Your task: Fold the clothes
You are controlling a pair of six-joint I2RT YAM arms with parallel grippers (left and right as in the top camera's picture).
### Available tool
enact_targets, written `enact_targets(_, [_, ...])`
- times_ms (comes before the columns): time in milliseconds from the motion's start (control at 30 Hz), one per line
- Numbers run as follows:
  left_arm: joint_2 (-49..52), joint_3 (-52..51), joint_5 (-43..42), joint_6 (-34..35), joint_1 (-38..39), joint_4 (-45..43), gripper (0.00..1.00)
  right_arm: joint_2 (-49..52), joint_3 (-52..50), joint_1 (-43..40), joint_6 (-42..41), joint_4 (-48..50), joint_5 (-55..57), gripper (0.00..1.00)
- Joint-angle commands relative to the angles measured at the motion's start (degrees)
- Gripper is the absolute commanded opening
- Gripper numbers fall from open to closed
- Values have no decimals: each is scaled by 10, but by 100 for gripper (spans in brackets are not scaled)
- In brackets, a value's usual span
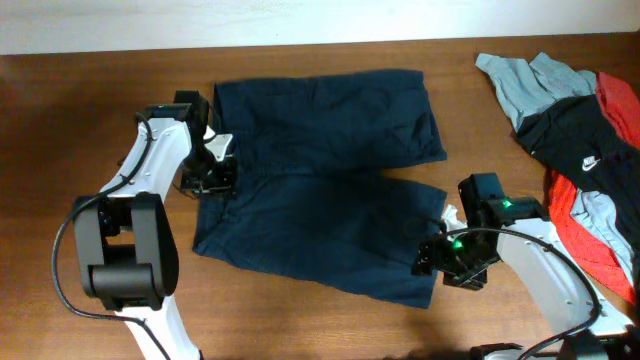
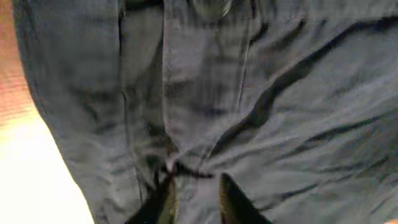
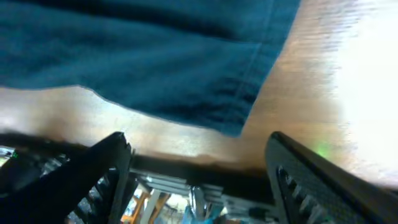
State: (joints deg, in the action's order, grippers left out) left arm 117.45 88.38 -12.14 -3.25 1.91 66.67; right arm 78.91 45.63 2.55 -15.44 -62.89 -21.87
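1. At the left of the overhead view, the left gripper [image 1: 210, 178] is down on the left edge of the shorts [image 1: 330, 180], at the waistband side.
2. In the left wrist view its two fingers [image 2: 165, 205] stand close to each other at the lower middle of the frame. A small ridge of the dark blue cloth lies between them, and wrinkles run toward that spot. We cannot tell if they already clamp the cloth.
3. The shorts lie spread flat in the middle of the wooden table [image 1: 60, 120], with both legs pointing to the right of the frame.
4. At the lower right, the right gripper [image 1: 437, 258] is just beside the hem of the lower leg.
5. In the right wrist view its fingers [image 3: 106, 168] are wide apart. The hem corner [image 3: 230, 118] is in front of them, and nothing is held.
6. At the far right lies a pile: a grey garment [image 1: 520, 85], a black garment with a white logo [image 1: 570, 130] and a red garment [image 1: 620, 100], well apart from the shorts.
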Motion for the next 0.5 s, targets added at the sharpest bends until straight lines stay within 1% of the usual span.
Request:
enact_targets(0, [-66,4,-9,2,1,12,22,-6,-9,-3,-7,-6,-20,71])
enact_targets(33, [-103,4,1,2,1,12,22,-6,-9,-3,-7,-6,-22,71])
enact_targets(100, [-174,3,41,27,1,13,24,-8,-9,-3,-3,-7,-33,71])
enact_targets(133, [-208,2,59,38,1,13,28,-11,-9,-3,-1,-8,-46,71])
enact_targets(200, [-276,-15,82,57,0,13,30,-25,-9,-3,0,-13,-64,71])
enact_targets(233, [-293,-25,89,61,0,13,31,-34,-9,-3,0,-17,-64,71])
enact_targets(267, [-319,-44,105,77,0,13,35,-45,-9,-3,0,-24,-64,71])
enact_targets(333, [-368,-107,128,108,-1,12,46,-86,-9,-3,-8,-54,-59,71])
enact_targets(400, [-389,-158,128,125,-3,10,51,-118,-9,-3,-23,-70,-45,71])
enact_targets(433, [-394,-187,128,137,-3,9,53,-146,-10,-3,-49,-81,-25,73])
enact_targets(467, [-394,-216,128,155,-4,5,59,-167,-16,-3,-70,-83,-18,75])
